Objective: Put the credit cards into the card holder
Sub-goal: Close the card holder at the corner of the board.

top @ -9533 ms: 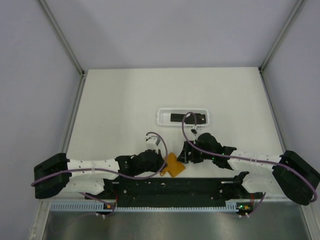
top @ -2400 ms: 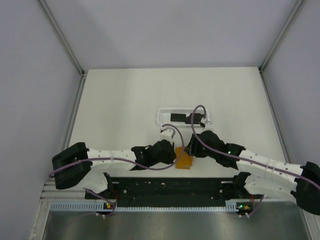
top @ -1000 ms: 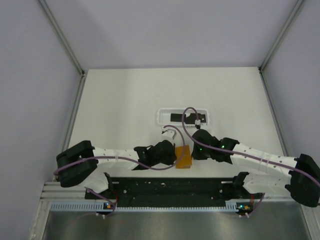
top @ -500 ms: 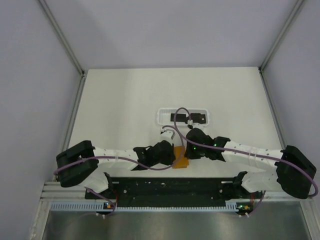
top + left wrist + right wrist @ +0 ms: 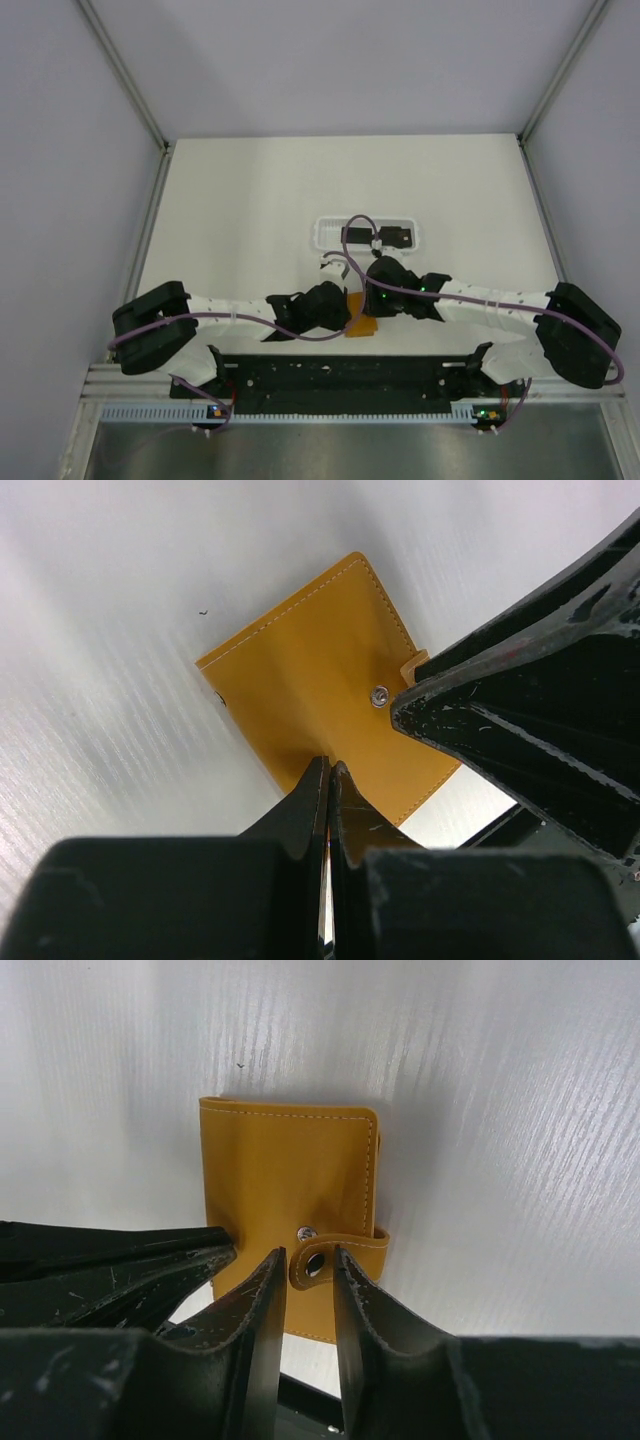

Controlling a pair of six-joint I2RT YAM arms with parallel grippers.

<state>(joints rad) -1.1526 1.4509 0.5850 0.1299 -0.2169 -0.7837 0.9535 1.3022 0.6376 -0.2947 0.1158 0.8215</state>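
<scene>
The card holder (image 5: 280,1185) is a folded orange wallet lying flat on the table, also in the top view (image 5: 364,325). Its tab (image 5: 345,1252) with the snap hole sits between the fingers of my right gripper (image 5: 310,1256), whose jaws stand slightly open around it. My left gripper (image 5: 329,767) is shut, tips pressed together on the holder's (image 5: 310,680) near side. In the top view both grippers, left (image 5: 343,308) and right (image 5: 370,300), meet over the holder. A dark credit card (image 5: 400,237) lies in the white tray behind.
The white slotted tray (image 5: 325,233) stands just behind the grippers, with the right arm's purple cable (image 5: 352,235) looping over it. A black rail (image 5: 340,385) runs along the table's near edge. Grey walls close in the left, right and back sides.
The right gripper has stayed over the holder and its jaws have parted a little around the tab. The left gripper has stayed shut but shifted a little to the right.
</scene>
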